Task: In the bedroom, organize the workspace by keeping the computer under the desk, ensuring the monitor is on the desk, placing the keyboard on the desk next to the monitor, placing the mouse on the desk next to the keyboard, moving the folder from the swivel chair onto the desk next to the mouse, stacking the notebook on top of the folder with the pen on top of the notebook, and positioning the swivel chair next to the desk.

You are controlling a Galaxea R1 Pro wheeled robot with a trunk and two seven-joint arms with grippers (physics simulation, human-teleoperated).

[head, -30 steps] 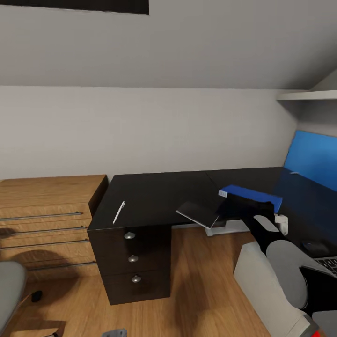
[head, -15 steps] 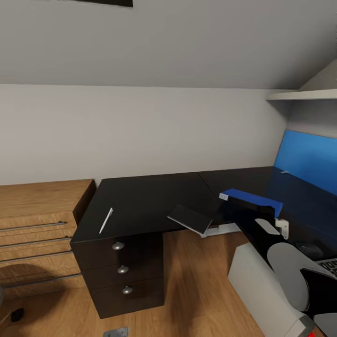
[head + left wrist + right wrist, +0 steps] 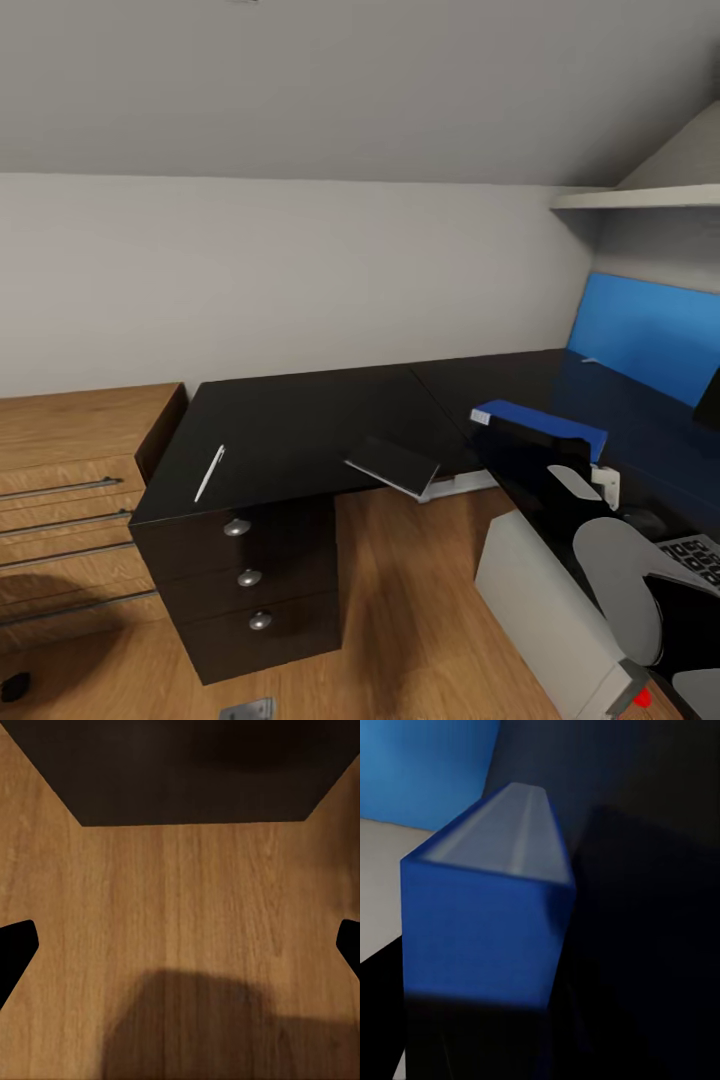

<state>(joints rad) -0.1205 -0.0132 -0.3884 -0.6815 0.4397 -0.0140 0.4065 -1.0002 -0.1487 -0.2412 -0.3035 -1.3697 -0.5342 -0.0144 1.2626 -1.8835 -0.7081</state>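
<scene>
An attic bedroom, its black L-shaped worktop (image 3: 300,420) filling centre frame under a sloped ceiling. Your right hand (image 3: 540,450), at right of centre, appears to be grasping the blue folder (image 3: 540,420) just above the surface; your left hand (image 3: 180,945) hangs released over bare floor. The notebook (image 3: 392,464) overhangs the worktop's front edge, the pen (image 3: 209,472) lies at lower left. Lower the folder flat beside the keyboard (image 3: 700,560) at the right edge before letting go.

My right gripper (image 3: 560,462) holds the blue folder (image 3: 538,423) above the black desk (image 3: 300,425). The dark notebook (image 3: 393,465) overhangs the desk's front edge; the white pen (image 3: 209,473) lies near its left end.
</scene>
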